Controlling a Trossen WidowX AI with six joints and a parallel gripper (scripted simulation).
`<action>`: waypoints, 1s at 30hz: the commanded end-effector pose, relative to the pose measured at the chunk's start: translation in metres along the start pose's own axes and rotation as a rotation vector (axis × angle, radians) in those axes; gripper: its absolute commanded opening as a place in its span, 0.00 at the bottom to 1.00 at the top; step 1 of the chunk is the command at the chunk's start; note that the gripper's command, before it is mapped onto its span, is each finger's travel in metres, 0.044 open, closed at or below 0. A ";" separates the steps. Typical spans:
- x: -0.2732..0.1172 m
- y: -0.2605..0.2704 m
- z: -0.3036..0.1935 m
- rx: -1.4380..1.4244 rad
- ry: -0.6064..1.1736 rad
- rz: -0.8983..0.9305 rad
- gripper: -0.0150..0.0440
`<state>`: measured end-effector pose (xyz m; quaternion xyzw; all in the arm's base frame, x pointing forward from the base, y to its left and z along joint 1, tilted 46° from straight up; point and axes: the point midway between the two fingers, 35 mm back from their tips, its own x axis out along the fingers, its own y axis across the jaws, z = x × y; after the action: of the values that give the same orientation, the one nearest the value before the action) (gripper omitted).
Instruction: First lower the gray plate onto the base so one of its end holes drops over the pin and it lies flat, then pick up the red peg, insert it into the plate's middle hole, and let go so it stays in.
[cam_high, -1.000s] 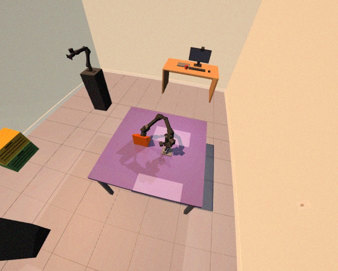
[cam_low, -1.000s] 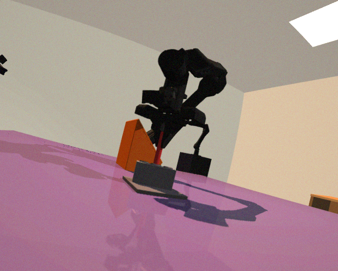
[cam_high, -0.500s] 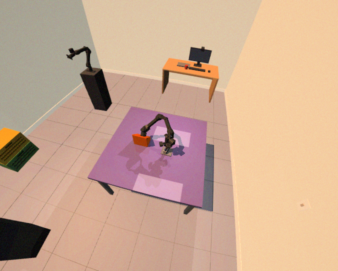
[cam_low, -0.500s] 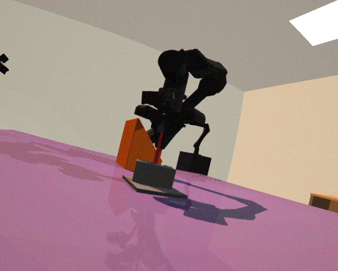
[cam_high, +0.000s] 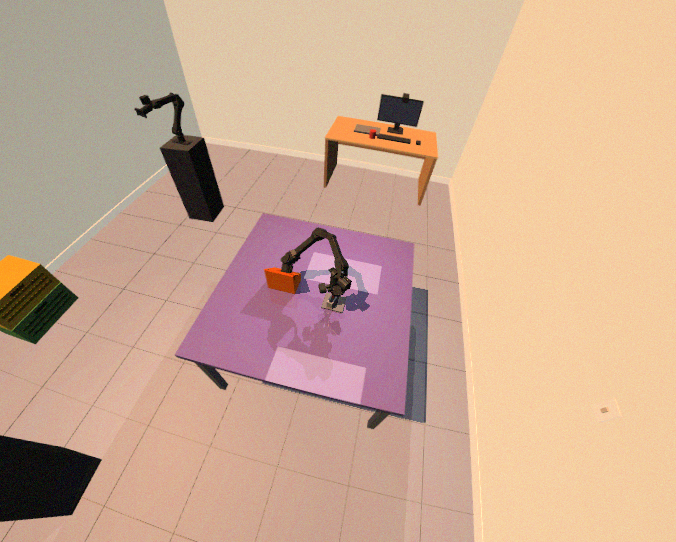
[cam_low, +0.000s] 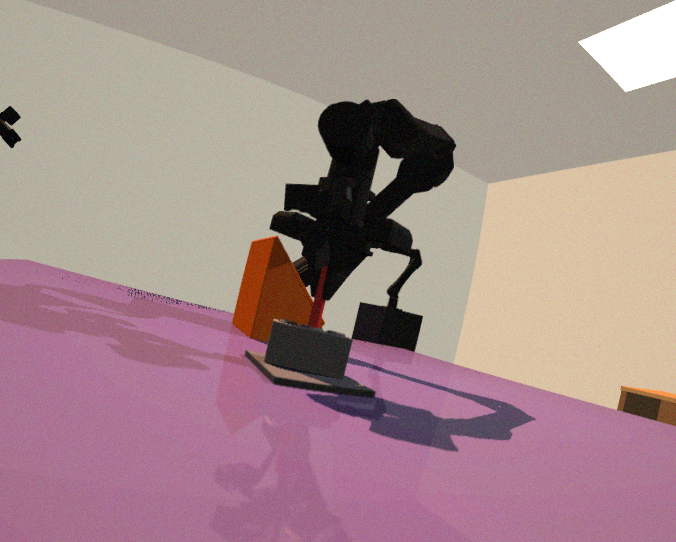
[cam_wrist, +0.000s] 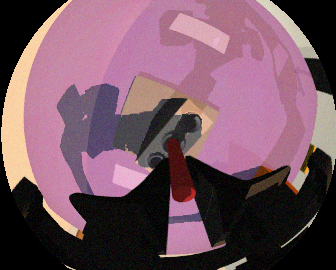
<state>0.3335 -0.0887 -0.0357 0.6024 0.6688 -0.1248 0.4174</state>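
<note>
Peg in my grip.
Pincer (cam_high: 331, 300) (cam_low: 325, 282) (cam_wrist: 177, 161) closed around the red peg (cam_low: 318, 299) (cam_wrist: 177, 167), I hold its lower end at the gray plate's (cam_low: 308, 348) (cam_wrist: 191, 131) middle hole, above the base (cam_high: 338, 309) (cam_low: 284, 378) (cam_wrist: 137, 97).

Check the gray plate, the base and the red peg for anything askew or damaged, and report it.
Nothing stands out. The gray plate sits level on the base, with no visible damage. The red peg leans slightly in the exterior view, but that picture itself is tilted. Its lower end is at the middle hole; how deep, I can't tell.
</note>
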 end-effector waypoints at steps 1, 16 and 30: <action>0.000 0.000 0.000 0.000 0.000 0.000 0.25; 0.000 0.000 0.000 0.000 0.000 0.000 0.51; -0.009 0.000 -0.001 0.003 -0.002 0.009 0.51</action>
<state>0.3327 -0.0920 -0.0313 0.6048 0.6667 -0.1250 0.4173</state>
